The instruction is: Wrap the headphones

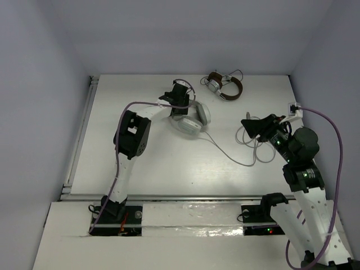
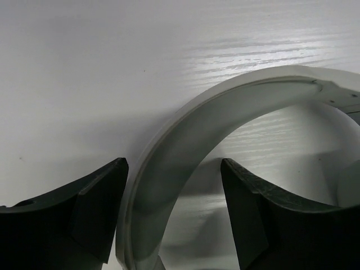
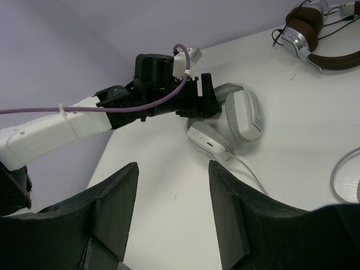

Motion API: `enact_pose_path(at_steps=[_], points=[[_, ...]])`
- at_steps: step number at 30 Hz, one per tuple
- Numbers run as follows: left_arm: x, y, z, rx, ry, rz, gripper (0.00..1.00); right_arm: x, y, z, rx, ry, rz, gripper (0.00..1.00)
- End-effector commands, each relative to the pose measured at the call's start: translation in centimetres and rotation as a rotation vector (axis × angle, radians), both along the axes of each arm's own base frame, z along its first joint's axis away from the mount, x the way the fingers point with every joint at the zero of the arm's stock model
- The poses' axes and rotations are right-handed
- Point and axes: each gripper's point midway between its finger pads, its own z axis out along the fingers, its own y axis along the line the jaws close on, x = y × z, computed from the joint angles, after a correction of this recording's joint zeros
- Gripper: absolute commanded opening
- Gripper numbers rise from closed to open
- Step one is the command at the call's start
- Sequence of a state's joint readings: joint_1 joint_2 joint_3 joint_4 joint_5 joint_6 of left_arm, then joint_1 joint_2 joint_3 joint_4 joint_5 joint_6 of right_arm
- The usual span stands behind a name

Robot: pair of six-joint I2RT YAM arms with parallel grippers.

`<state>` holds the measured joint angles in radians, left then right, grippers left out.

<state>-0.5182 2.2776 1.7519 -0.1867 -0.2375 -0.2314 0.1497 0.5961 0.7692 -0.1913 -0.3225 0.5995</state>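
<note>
Your left gripper (image 1: 183,95) sits at the far middle of the table (image 1: 169,174), right at the white headphones (image 1: 192,119). In the left wrist view its jaws stand wide apart, and the headphones' light-grey headband (image 2: 185,140) arches up between the two dark fingers (image 2: 95,214). The band runs close along the left-hand finger, while a clear gap of bare table shows on the other side of it. You are straddling the band there, not clamping it.

The headphones lie on the table with their two oval earcups side by side, nearer to you than the left gripper and just to its right. From the right wrist camera you see both earcups (image 3: 236,121) lying against each other, with the left gripper (image 3: 202,98) pressed up behind them.

The thin light-grey cable (image 1: 225,153) leaves the earcups, runs across the table toward your right side and ends in loose loops under and beside the right gripper (image 1: 252,126). In the right wrist view a stretch of it (image 3: 250,171) leads away from the nearer earcup, and one loop curls in at the right edge.

Your right gripper (image 3: 171,208) hangs over the table with its jaws parted; only bare tabletop shows between its fingers, and it holds nothing.

A smaller pair of brown-and-silver headphones (image 1: 225,85) with a dark cord rests near the far edge, well apart from both grippers.
</note>
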Motion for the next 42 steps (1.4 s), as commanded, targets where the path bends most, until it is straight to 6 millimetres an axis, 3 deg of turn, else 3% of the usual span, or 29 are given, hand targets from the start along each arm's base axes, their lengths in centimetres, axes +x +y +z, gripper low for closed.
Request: enact_pose_path(at_steps=[1, 4, 5, 7, 9, 13, 14, 15, 16, 18, 19, 20, 21, 23, 24, 25, 27, 28, 29, 32, 35, 38, 40, 42], points=[[0.6, -0.2, 0.4, 0.033, 0.014, -0.057, 0.63, 0.0, 0.1, 1.5, 0.009, -0.062, 0.008, 0.59], [0.0, -0.2, -1.1, 0.048, 0.068, -0.076, 0.51, -0.1, -0.1, 1.6, 0.012, -0.067, -0.003, 0.59], [-0.3, -0.1, -1.5, 0.050, 0.075, -0.083, 0.36, 0.0, -0.1, 1.6, 0.012, -0.067, -0.004, 0.59], [-1.0, 0.3, -2.4, 0.057, 0.088, -0.084, 0.23, -0.1, -0.2, 1.8, 0.014, -0.071, -0.007, 0.59], [-1.7, 0.5, -3.2, 0.059, 0.104, -0.087, 0.01, 0.0, -0.1, 1.6, 0.018, -0.069, -0.006, 0.59], [-1.4, 1.1, -1.4, -0.023, 0.081, -0.070, 0.00, 0.2, 0.1, 1.2, 0.022, -0.060, 0.010, 0.59], [-1.5, 0.7, -0.7, -0.051, 0.072, -0.073, 0.00, 0.2, 0.2, 1.2, 0.022, -0.062, 0.011, 0.53], [-1.1, 1.0, 0.4, -0.112, 0.064, -0.062, 0.00, 0.3, 0.2, 1.0, 0.025, -0.057, 0.013, 0.48], [-0.9, 0.5, 3.3, -0.177, 0.032, -0.083, 0.00, 0.3, 0.3, 1.2, 0.027, -0.064, 0.019, 0.25], [-0.8, 0.1, 6.8, -0.253, -0.001, -0.104, 0.00, 0.4, 0.8, 1.1, 0.034, -0.068, 0.044, 0.00], [-0.8, 0.3, 10.1, -0.293, -0.044, -0.107, 0.00, 0.9, 1.1, 0.8, 0.038, -0.051, 0.054, 0.00], [-1.0, 0.0, 11.7, -0.313, -0.055, -0.125, 0.00, 0.9, 1.7, 1.0, 0.044, -0.061, 0.091, 0.00], [-1.7, -0.3, 14.9, -0.342, -0.075, -0.154, 0.00, 1.1, 2.1, 0.9, 0.051, -0.056, 0.114, 0.00], [-2.0, 0.6, 17.8, -0.357, -0.103, -0.164, 0.00, 1.7, 3.0, 0.5, 0.055, -0.055, 0.170, 0.00], [-2.9, 0.9, 20.4, -0.384, -0.122, -0.187, 0.00, 1.8, 3.4, 0.2, 0.045, -0.053, 0.188, 0.00], [-3.1, 1.7, 21.6, -0.394, -0.135, -0.185, 0.00, 2.1, 3.5, 0.1, 0.037, -0.056, 0.189, 0.01], [-4.1, 2.7, 23.0, -0.423, -0.136, -0.198, 0.00, 2.3, 4.6, -0.5, -0.001, -0.054, 0.233, 0.15], [-4.7, 3.2, 24.9, -0.452, -0.163, -0.206, 0.00, 2.2, 5.1, -0.7, -0.018, -0.056, 0.258, 0.23], [-4.7, 4.4, 25.5, -0.486, -0.164, -0.187, 0.00, 2.5, 5.8, -1.0, -0.027, -0.053, 0.278, 0.45], [-6.2, 5.2, 27.4, -0.548, -0.174, -0.214, 0.00, 3.4, 6.5, -1.5, -0.062, -0.088, 0.291, 0.77], [-7.5, 5.7, 28.8, -0.563, -0.184, -0.222, 0.00, 4.7, 7.7, -3.1, -0.138, -0.104, 0.315, 0.86], [-8.6, 6.0, 30.7, -0.608, -0.197, -0.251, 0.00, 5.7, 9.5, -5.4, -0.220, -0.088, 0.366, 0.88], [-9.2, 5.9, 32.3, -0.647, -0.211, -0.277, 0.00, 5.6, 11.0, -7.4, -0.268, -0.060, 0.428, 0.87], [-9.5, 5.7, 33.7, -0.683, -0.226, -0.302, 0.00, 4.8, 12.3, -7.9, -0.262, -0.077, 0.493, 0.85]])
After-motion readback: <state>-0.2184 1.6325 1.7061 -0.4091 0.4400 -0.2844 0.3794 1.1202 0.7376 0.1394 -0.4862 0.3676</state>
